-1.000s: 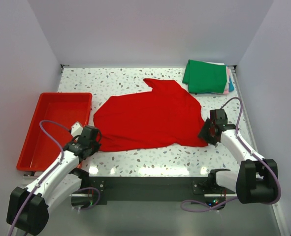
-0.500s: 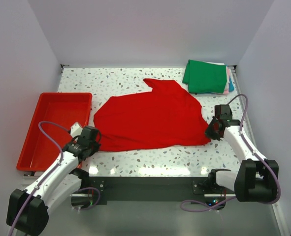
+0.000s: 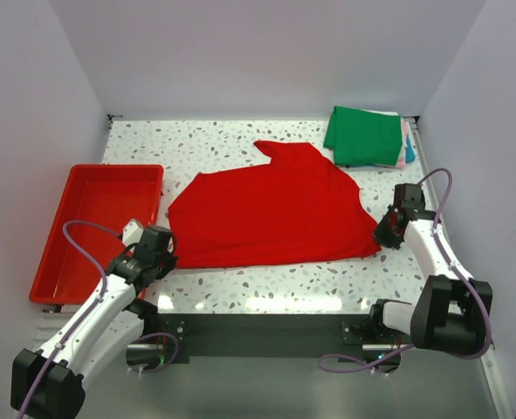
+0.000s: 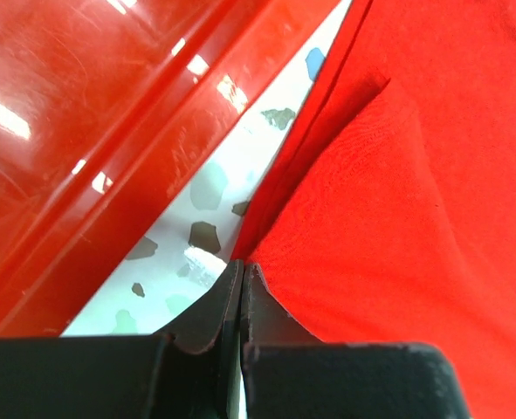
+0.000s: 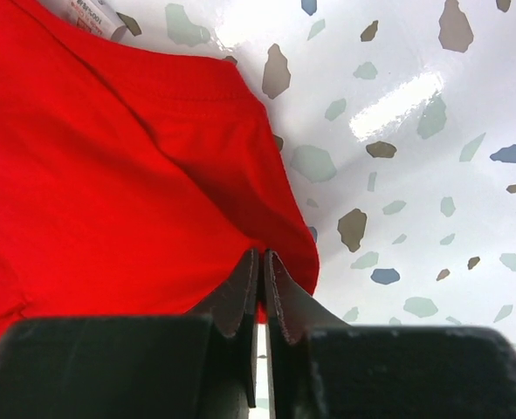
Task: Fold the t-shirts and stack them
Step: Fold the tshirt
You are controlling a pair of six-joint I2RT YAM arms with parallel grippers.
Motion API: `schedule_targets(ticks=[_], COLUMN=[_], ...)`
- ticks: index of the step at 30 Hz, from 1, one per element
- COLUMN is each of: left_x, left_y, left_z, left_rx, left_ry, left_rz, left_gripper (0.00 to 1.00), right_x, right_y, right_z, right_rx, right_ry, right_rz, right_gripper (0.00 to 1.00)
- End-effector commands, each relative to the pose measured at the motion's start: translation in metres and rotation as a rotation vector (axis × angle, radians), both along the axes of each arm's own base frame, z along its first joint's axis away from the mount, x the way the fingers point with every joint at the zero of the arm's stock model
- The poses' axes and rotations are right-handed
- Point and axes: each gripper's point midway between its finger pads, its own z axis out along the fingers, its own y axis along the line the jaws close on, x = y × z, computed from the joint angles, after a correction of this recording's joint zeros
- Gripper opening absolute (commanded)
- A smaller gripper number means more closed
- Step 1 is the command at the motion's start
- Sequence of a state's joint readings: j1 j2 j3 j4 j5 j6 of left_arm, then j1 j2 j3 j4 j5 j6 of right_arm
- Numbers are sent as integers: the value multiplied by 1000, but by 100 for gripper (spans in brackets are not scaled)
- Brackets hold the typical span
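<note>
Pinching the near corners of the red t-shirt [image 3: 275, 209], the left gripper [image 4: 240, 272] and right gripper [image 5: 259, 262] each press shut on cloth, one at the corner beside the red tray [image 3: 96, 223], the other at the corner farthest from the tray. The shirt lies spread flat just right of the tray, not yet folded. Well right of the tray and farther back, a green t-shirt [image 3: 364, 135] tops the folded stack [image 3: 406, 147]; this last shirt apparently remains.
</note>
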State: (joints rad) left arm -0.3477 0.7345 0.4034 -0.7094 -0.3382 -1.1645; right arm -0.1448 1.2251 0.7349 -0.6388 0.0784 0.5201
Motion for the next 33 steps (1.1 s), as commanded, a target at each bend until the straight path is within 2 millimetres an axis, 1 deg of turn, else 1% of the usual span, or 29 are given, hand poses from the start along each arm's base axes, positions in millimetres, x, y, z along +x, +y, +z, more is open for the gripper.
schedule_targets(ticks=[1,2,3,4,5,6,7,9,10,11,12,13,14,15,16,17,18,19,20,21,22,23,25,26,27,29,30,32,33], left_x=[-1,-1,-2,0,1,3,9,13,21,30,37,50,57,65,74,79,88,92,94,96,101,102,101,101,96,93,86,78,69], left_y=[-9,-11,-13,-14,-14,-11,-10,2,4,3,1,-4,-9,-18,-25,-34,-43,-47,-54,-58,-67,-72,-83,-83,-83,-86,-83,-82,-77], left_z=[6,6,7,12,16,22,36,53,72,83,87,102,105,100,100,89,88,83,71,63,60,46,34,24,14,2,-9,-19,-29], left_rx=[-49,-57,-64,-67,-67,-50,-44,26,40,50,83,73,75,73,59,46,29,22,13,10,0,-3,0,13,20,5,9,9,19], left_ry=[-4,-4,0,-8,-15,-30,-63,-95,-138,-179,-182,-229,-235,-202,-216,-178,-202,-199,-170,-159,-176,-141,-123,-101,-83,-74,-52,-36,-9], left_rz=[-19,-27,-37,-40,-44,-46,-41,-29,-29,-38,-85,-98,-125,-175,-193,-229,-248,-262,-274,-280,-295,-295,-310,-288,-287,-259,-247,-211,-199], left_gripper=[0,1,9,27,34,41,53,59,62,61,58,50,45,34,28,23,15,12,8,4,1,0,0,0,0,0,0,0,0], right_x=[9,10,10,12,13,15,20,24,30,33,37,43,47,52,55,59,65,69,72,78,80,82,84,84,83,79,74,68,60], right_y=[-3,-4,-3,-3,-4,-3,-5,-5,-3,3,8,12,25,37,51,58,71,78,85,91,97,108,118,120,121,123,122,119,116], right_z=[10,12,13,16,20,23,31,41,50,56,61,69,72,75,75,76,72,70,67,60,54,51,34,29,19,5,-5,-13,-23], right_rx=[-11,-13,-10,-13,-14,-14,-27,-33,-33,-37,-41,-58,-71,-73,-72,-60,-44,-38,-32,-31,-31,-31,-25,-18,-15,-1,1,2,-2], right_ry=[-26,-33,-35,-42,-53,-60,-81,-104,-124,-139,-153,-173,-182,-187,-194,-206,-213,-217,-218,-206,-194,-191,-166,-163,-157,-133,-121,-113,-98], right_rz=[19,16,20,24,24,33,37,55,67,93,108,118,159,189,225,238,268,285,299,312,323,345,359,350,348,330,326,297,287], right_gripper=[7,15,19,25,32,36,40,50,51,52,52,52,53,53,53,53,53,53,53,53,53,53,52,53,53,52,52,52,53])
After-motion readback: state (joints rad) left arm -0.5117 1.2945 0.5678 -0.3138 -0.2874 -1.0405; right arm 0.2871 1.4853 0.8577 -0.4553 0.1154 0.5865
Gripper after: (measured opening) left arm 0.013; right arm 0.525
